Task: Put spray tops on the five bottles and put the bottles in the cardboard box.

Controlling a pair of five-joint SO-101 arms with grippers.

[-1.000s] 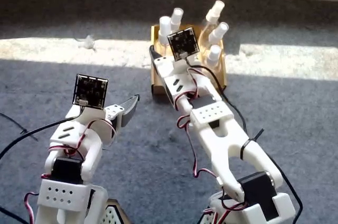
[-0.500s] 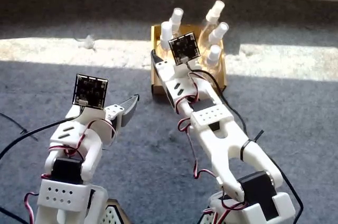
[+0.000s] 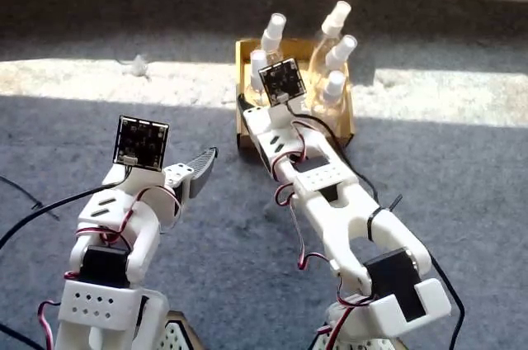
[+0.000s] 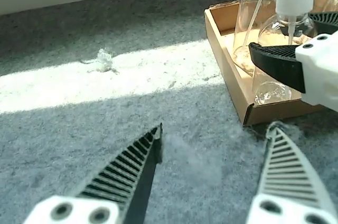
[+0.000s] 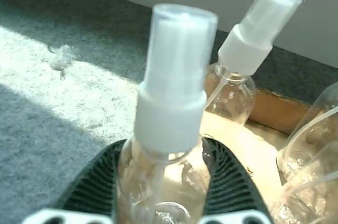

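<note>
Grey felt worktop carries the box [image 3: 350, 119]. Right claw [image 5: 165, 152] is clamped on one bottle [image 5: 169, 123], long axis upright, standing in the box corner nearest the left arm; four more stand beside it. Release likely follows. Left claw [image 4: 216, 129] gapes wide, well short of the box.

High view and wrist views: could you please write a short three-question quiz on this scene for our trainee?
1. True or false: the left end effector is shut on a bottle.
2. How many spray tops rise from the cardboard box in the high view?
3. What sits between the right end effector's fingers? A: a capped bottle. B: a loose spray top. C: the box wall.

Key: 1 false, it is open over the carpet. 2 five. 3 A.
</note>
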